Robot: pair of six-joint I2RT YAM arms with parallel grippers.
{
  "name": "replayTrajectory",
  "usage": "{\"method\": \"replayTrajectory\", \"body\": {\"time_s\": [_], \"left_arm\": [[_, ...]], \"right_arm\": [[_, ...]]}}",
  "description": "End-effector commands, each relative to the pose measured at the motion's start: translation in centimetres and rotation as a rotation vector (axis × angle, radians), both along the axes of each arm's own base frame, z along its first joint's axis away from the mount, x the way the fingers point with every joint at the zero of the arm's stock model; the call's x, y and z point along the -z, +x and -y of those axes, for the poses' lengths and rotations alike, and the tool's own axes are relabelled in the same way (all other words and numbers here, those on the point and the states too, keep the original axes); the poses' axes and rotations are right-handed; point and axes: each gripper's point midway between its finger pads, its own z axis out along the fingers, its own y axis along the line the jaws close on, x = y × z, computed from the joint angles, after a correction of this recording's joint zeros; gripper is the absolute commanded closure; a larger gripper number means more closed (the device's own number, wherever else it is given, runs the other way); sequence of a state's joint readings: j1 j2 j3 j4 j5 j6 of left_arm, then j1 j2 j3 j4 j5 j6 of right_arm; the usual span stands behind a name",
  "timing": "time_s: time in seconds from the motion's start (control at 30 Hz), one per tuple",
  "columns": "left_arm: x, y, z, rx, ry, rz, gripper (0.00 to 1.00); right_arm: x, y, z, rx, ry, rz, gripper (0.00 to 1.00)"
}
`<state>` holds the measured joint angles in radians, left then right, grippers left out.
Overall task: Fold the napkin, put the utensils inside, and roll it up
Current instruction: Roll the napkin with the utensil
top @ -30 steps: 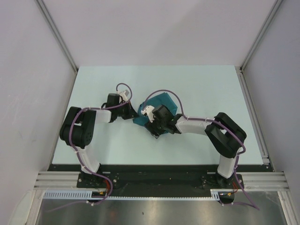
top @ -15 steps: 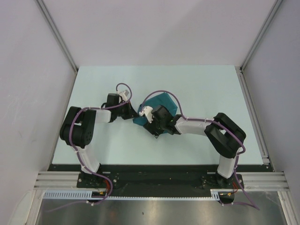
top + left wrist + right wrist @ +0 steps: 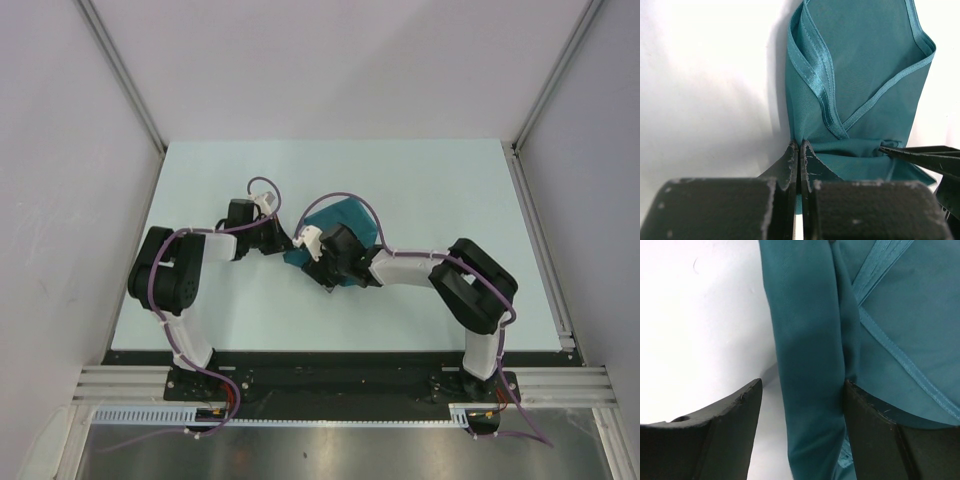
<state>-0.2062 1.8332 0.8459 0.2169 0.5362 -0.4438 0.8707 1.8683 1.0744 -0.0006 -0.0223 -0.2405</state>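
Observation:
The teal napkin lies bunched and partly rolled at mid-table. In the left wrist view the napkin shows folded layers with hemmed edges. My left gripper is at its left end, and my left gripper is shut on a thin pinch of cloth. My right gripper is over the napkin's near edge. In the right wrist view my right gripper is open and straddles a rolled fold of the napkin. Its right finger touches the cloth and its left one stands apart. The utensils are hidden.
The pale table is walled in by white panels at the left, back and right. An aluminium rail runs along the right edge. The tip of a right-gripper finger reaches into the left wrist view.
My right gripper and its forearm have shifted a little to the left and away from the near edge, along the napkin. The left arm has stayed put, still shut.

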Motion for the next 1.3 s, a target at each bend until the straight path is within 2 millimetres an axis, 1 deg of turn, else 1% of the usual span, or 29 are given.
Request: {"method": "replayTrajectory", "body": {"time_s": [0.0, 0.17, 0.2, 0.27, 0.3, 0.33, 0.37, 0.4, 0.47, 0.5, 0.53, 0.57, 0.6, 0.63, 0.67, 0.7, 0.73, 0.77, 0.83, 0.87, 0.9, 0.93, 0.97, 1.03, 1.07, 1.13, 1.17, 1.23, 1.27], "left_arm": [[-0.1, 0.5, 0.0, 0.004, -0.008, -0.002, 1.0], [-0.4, 0.5, 0.1, 0.007, -0.014, -0.001, 1.0], [-0.4, 0.5, 0.0, 0.008, -0.014, 0.002, 1.0], [-0.5, 0.5, 0.0, 0.007, -0.015, 0.002, 1.0], [-0.5, 0.5, 0.0, 0.005, -0.015, 0.002, 1.0], [-0.6, 0.6, 0.0, 0.006, -0.016, 0.005, 1.0], [-0.6, 0.6, 0.1, 0.006, -0.019, 0.004, 1.0], [-0.8, 0.7, 0.1, 0.006, -0.022, 0.009, 1.0], [-1.0, 0.8, 0.2, 0.003, -0.029, 0.013, 1.0], [-1.4, 1.0, 0.3, 0.003, -0.035, 0.021, 1.0], [-1.6, 1.1, 0.3, -0.001, -0.04, 0.022, 1.0], [-1.9, 1.2, 0.3, -0.003, -0.042, 0.032, 0.95], [-2.3, 1.4, 0.2, -0.011, -0.039, 0.042, 0.9], [-2.5, 1.5, 0.2, -0.018, -0.039, 0.048, 0.85], [-2.8, 1.6, 0.0, -0.028, -0.038, 0.054, 0.72], [-3.0, 1.8, -0.2, -0.037, -0.034, 0.061, 0.65], [-3.8, 2.0, -0.3, -0.048, -0.035, 0.078, 0.56], [-3.8, 1.9, -0.7, -0.06, -0.029, 0.082, 0.46], [-4.2, 2.2, -1.3, -0.09, -0.01, 0.102, 0.4], [-4.9, 2.3, -1.7, -0.108, -0.005, 0.122, 0.35], [-4.5, 1.9, -2.0, -0.121, 0.004, 0.114, 0.33], [-4.6, 1.9, -2.4, -0.139, 0.016, 0.125, 0.32], [-4.6, 1.4, -2.7, -0.149, 0.023, 0.128, 0.31], [-4.5, 1.0, -3.1, -0.164, 0.032, 0.135, 0.31], [-4.4, 0.4, -3.2, -0.164, 0.033, 0.132, 0.3], [-4.6, -0.2, -3.2, -0.16, 0.024, 0.137, 0.3], [-4.5, -0.9, -3.3, -0.162, 0.022, 0.138, 0.3], [-4.7, -1.3, -3.4, -0.171, 0.013, 0.156, 0.29], [-4.2, -2.0, -3.6, -0.177, 0.015, 0.148, 0.29]], "right_arm": [[0.6, 1.5, -0.3, 0.016, 0.012, 0.012, 0.31], [1.6, 1.8, 0.4, 0.045, 0.005, -0.039, 0.33], [1.7, 1.6, 0.3, 0.041, 0.012, -0.058, 0.34], [2.6, 1.0, 1.2, 0.06, -0.007, -0.133, 0.39], [2.9, 0.1, 1.2, 0.044, -0.002, -0.186, 0.42], [3.2, -0.2, 1.4, 0.042, 0.0, -0.219, 0.48], [3.5, -0.4, 1.7, 0.056, 0.003, -0.261, 0.5], [3.7, -1.2, 1.6, 0.038, 0.016, -0.313, 0.51], [4.3, -2.7, 1.9, 0.037, 0.01, -0.414, 0.58], [4.6, -3.5, 2.2, 0.039, -0.004, -0.456, 0.64], [4.8, -4.1, 2.3, 0.042, -0.009, -0.488, 0.68], [4.9, -4.9, 2.1, 0.04, 0.0, -0.536, 0.71], [5.1, -5.5, 2.3, 0.045, -0.005, -0.575, 0.77], [5.1, -6.0, 2.3, 0.043, 0.002, -0.603, 0.79], [4.8, -6.9, 2.0, 0.037, 0.028, -0.658, 0.8], [4.9, -7.5, 2.1, 0.038, 0.032, -0.695, 0.81], [4.7, -7.8, 1.9, 0.033, 0.046, -0.721, 0.81], [4.3, -8.5, 1.6, 0.006, 0.073, -0.762, 0.81], [3.9, -9.0, 1.3, 0.016, 0.105, -0.813, 0.81], [3.6, -9.5, 1.1, 0.002, 0.127, -0.846, 0.81], [3.4, -9.5, 1.1, 0.007, 0.147, -0.864, 0.81], [3.2, -9.5, 0.9, 0.006, 0.163, -0.877, 0.81], [2.9, -9.6, 0.7, -0.009, 0.191, -0.902, 0.8], [2.6, -9.7, 0.6, -0.016, 0.223, -0.944, 0.8], [2.6, -9.8, 0.5, -0.02, 0.23, -0.956, 0.8], [2.2, -9.9, 0.3, -0.03, 0.247, -0.977, 0.8], [2.2, -9.8, 0.3, -0.029, 0.249, -0.976, 0.8], [2.3, -9.2, 0.4, -0.015, 0.249, -0.962, 0.8], [2.3, -8.9, 0.5, -0.007, 0.249, -0.96, 0.8]]}}
